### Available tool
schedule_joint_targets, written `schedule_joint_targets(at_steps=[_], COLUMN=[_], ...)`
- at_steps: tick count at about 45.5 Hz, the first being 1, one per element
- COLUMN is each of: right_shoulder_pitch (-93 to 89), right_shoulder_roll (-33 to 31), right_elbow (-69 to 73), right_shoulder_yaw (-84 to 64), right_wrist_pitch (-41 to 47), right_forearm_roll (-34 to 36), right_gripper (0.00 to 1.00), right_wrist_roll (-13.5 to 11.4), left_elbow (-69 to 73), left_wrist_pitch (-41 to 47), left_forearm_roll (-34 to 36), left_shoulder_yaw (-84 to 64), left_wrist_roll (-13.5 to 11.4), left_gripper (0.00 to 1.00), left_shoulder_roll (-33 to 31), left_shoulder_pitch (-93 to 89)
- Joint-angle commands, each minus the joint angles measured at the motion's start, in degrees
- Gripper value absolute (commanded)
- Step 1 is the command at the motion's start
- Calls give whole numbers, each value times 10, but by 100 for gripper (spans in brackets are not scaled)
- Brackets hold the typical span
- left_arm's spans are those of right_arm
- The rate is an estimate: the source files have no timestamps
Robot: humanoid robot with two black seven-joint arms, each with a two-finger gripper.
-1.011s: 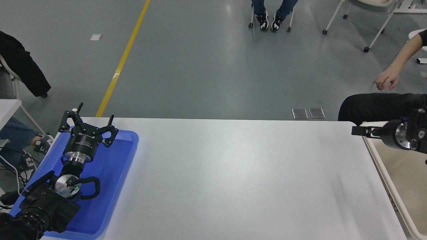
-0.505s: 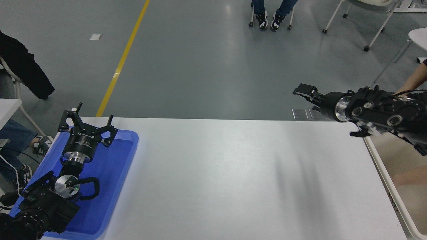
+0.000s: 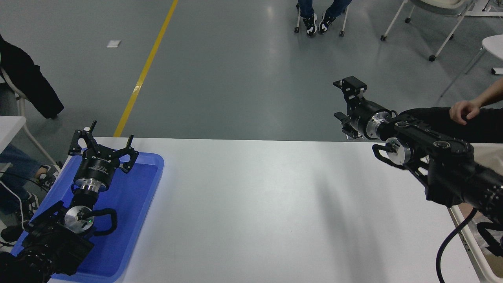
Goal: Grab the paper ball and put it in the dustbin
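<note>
Left gripper (image 3: 103, 146) parked over the blue tray (image 3: 129, 220) at the table's near left, fingers spread, nothing between them. The white table (image 3: 251, 204) shows no paper ball anywhere; its location cannot be told from this view.

Right gripper (image 3: 346, 104) has swung up and inward from over the dustbin within the last second and now hangs past the table's far edge, fingers apart and carrying nothing.

Dustbin (image 3: 469, 251): parts of its cream rim and inside show at the right, behind the right arm.

Judgement: the withdrawal with vacant fingers suggests the drop is done.

A person's hand (image 3: 463, 110) rests at the far right.
</note>
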Motion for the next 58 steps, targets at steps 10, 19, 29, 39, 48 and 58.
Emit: schedule_joint_targets(at_steps=[10,19,29,39,48,58], right_shoulder_pitch=[-118,-158,-164,-179,-198,-198], right_shoulder_roll=[9,12,12,11,11,10], right_elbow=[-17,-27,-69,-114,-116,-116], right_shoulder_yaw=[161,198,199,197,194,193], right_wrist_pitch=[131,197,220,278,289,290], right_forearm_roll=[139,139,140,140,139,139], right_gripper=[100,100,100,100,100,100], right_wrist_roll=[23,28,28,26,28,29], left_elbow=[0,0,0,0,0,0], left_wrist_pitch=[0,0,0,0,0,0], left_forearm_roll=[0,0,0,0,0,0], left_shoulder_yaw=[0,0,0,0,0,0], left_wrist_roll=[0,0,0,0,0,0], left_gripper=[100,100,100,100,100,100], left_shoulder_roll=[0,0,0,0,0,1], left_shoulder_pitch=[0,0,1,1,0,1])
